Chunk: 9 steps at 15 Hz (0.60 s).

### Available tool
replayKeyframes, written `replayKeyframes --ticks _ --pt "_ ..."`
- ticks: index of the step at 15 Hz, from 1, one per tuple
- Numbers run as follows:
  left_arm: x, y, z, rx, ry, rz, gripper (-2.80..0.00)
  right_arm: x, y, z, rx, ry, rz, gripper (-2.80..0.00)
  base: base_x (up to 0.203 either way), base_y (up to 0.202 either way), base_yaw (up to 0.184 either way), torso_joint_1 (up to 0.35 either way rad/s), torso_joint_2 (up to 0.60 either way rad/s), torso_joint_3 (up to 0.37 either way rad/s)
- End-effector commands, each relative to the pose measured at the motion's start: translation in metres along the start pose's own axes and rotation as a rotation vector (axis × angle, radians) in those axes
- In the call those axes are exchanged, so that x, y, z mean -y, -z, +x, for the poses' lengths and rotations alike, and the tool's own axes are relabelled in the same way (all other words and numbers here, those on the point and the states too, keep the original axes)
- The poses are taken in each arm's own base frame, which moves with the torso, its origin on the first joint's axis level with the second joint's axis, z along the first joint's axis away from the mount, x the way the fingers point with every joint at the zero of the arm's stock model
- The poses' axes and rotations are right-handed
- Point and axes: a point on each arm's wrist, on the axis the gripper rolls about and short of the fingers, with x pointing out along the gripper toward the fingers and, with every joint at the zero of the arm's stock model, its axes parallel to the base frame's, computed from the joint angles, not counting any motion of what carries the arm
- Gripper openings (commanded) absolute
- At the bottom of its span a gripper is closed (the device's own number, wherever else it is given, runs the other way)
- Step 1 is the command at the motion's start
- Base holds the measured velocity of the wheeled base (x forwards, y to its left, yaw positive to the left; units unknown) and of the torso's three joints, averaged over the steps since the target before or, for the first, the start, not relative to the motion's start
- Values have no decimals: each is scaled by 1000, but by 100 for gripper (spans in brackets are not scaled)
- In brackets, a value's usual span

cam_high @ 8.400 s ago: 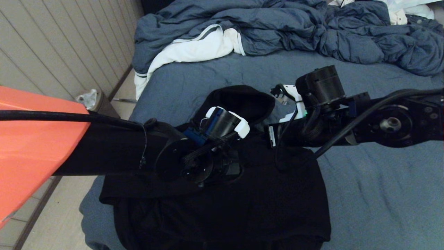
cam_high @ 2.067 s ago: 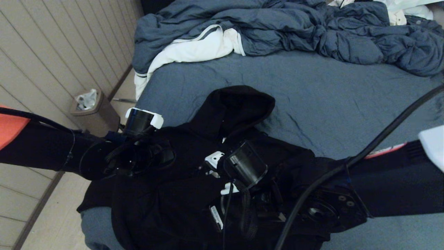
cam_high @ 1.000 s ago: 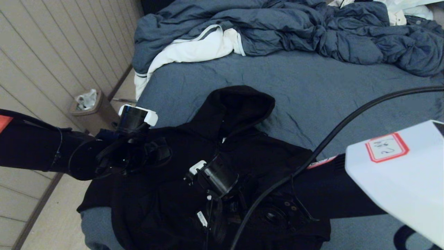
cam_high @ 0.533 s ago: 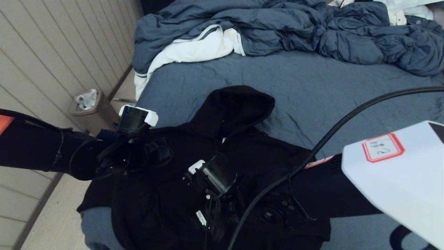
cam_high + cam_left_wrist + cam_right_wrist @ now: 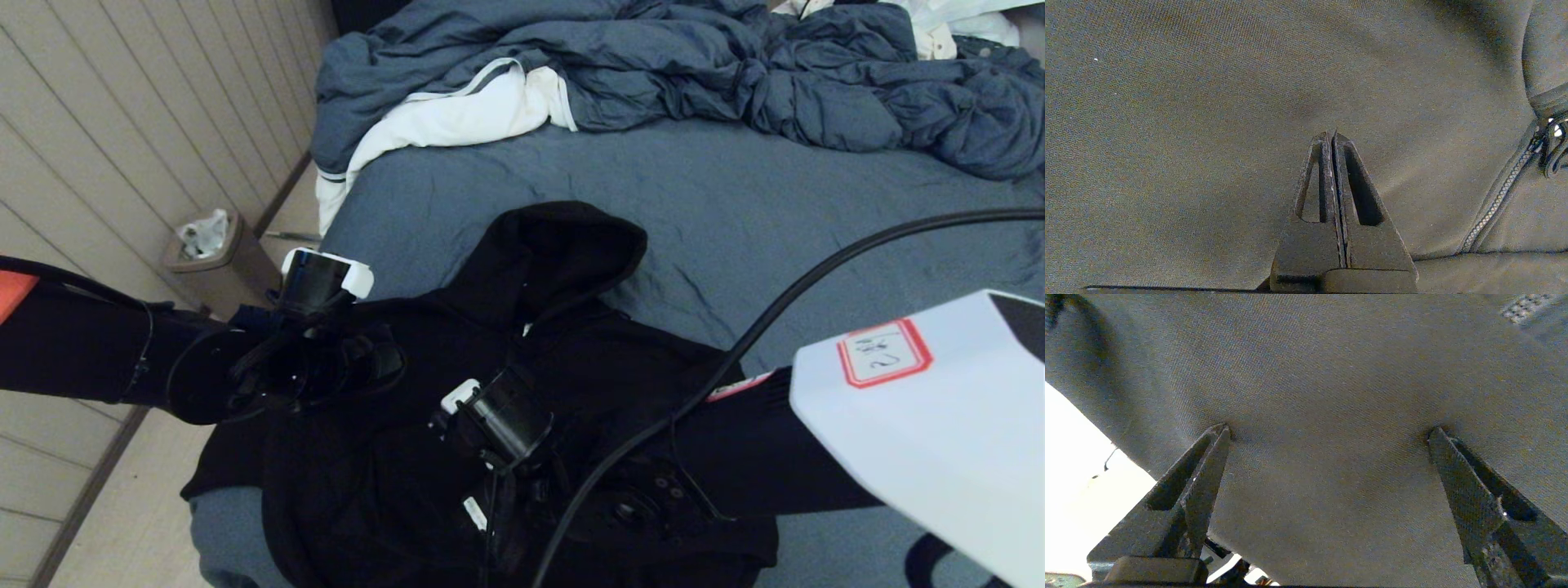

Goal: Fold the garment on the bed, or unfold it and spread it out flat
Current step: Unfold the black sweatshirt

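Head view | garment [image 5: 571,343] long axis near-far | hood [image 5: 563,245] pointing far

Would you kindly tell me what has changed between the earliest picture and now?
Both arms came down from above the chest of the hoodie. The left tool swung out to the garment's left shoulder and is shut, holding nothing. The right tool dropped to the lower front, open with its fingers pressing the fabric. The hoodie spread wider. The duvet and white cloth stayed put.

Left end effector [image 5: 1333,139] closed, right end effector [image 5: 1329,430] apparently spread.
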Motion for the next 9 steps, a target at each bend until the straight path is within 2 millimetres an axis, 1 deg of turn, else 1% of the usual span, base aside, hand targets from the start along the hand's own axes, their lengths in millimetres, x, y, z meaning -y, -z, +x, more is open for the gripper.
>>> replayKeyframes --ticks 1,6,9 --pt "0 0 1 1 -2 -4 -280 -2 2 9 -16 4 -5 -280 0 0 0 0 0 0" --pt "0 1 1 -1 -1 -3 -280 -1 -3 4 6 1 -5 -280 0 0 0 0 0 0" --pt "0 0 0 0 1 -4 -280 -1 -2 5 0 3 -3 -280 0 0 0 0 0 0"
